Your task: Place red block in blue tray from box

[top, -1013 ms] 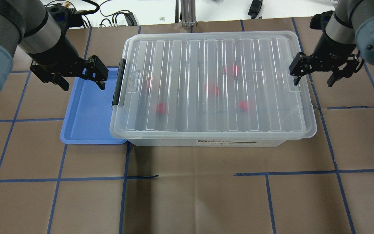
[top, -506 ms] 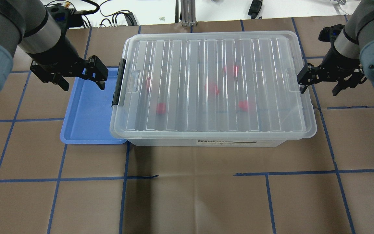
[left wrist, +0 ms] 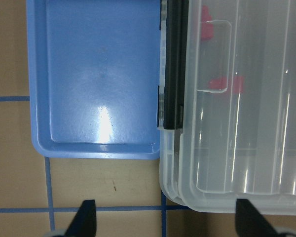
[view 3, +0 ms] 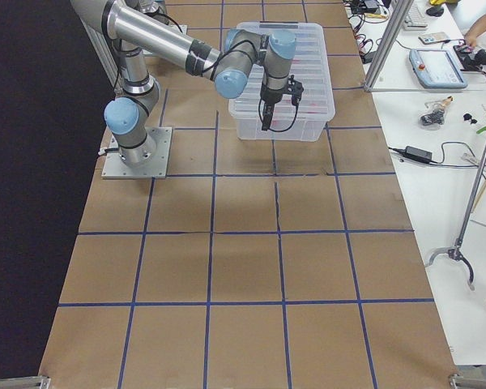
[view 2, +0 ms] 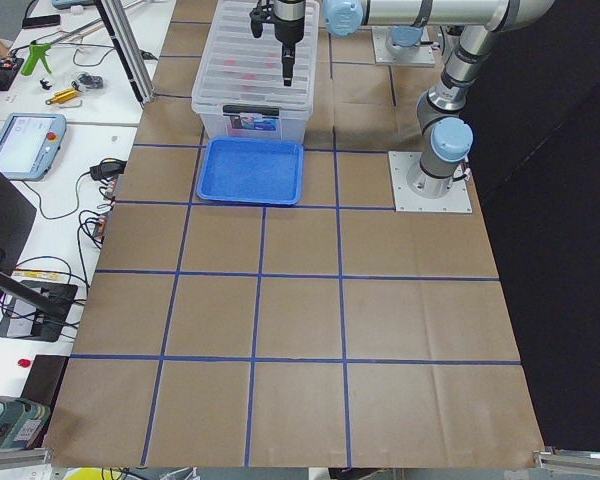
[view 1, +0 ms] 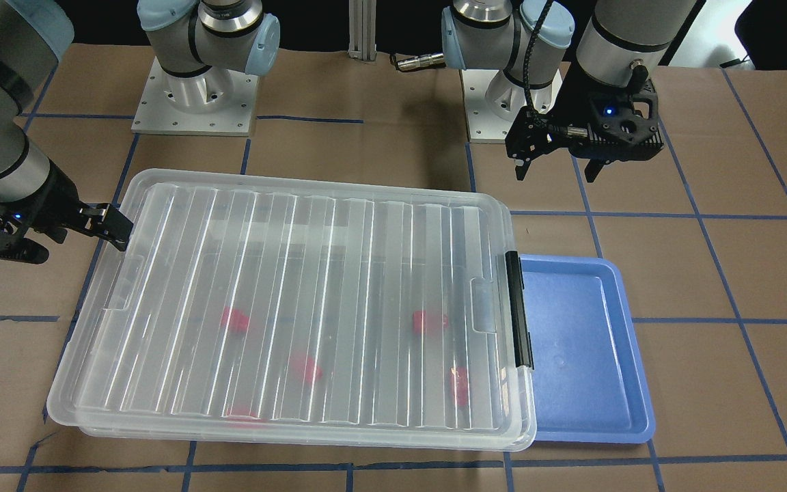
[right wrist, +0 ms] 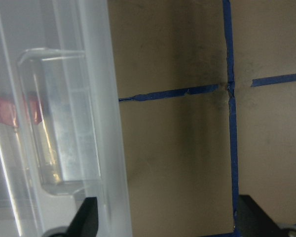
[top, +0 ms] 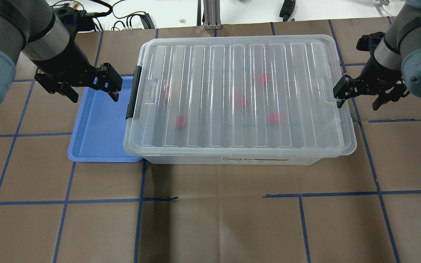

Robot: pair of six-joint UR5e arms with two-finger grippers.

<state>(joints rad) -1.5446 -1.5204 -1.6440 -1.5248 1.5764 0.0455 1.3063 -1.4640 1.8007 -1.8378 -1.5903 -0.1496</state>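
The clear box (top: 239,98) stands mid-table with its ribbed lid on. Its black clip handle (top: 133,93) faces the blue tray (top: 101,124), which sits against the box's left end. Several red blocks (top: 238,99) show blurred through the lid, one near the handle in the left wrist view (left wrist: 227,84). My left gripper (top: 93,91) is open and empty above the tray's far end. My right gripper (top: 358,100) is open and empty at the box's right end. One of its fingers (right wrist: 86,219) is over the lid's rim and the other is over the table.
Brown paper with a blue tape grid covers the table (top: 217,219). The arm bases (view 1: 195,89) stand behind the box. An aluminium post (top: 210,14) and cables (top: 130,20) lie past the table's far edge.
My right gripper has moved toward the table's front along the box's right end and now straddles the lid's rim. The left arm has not moved.
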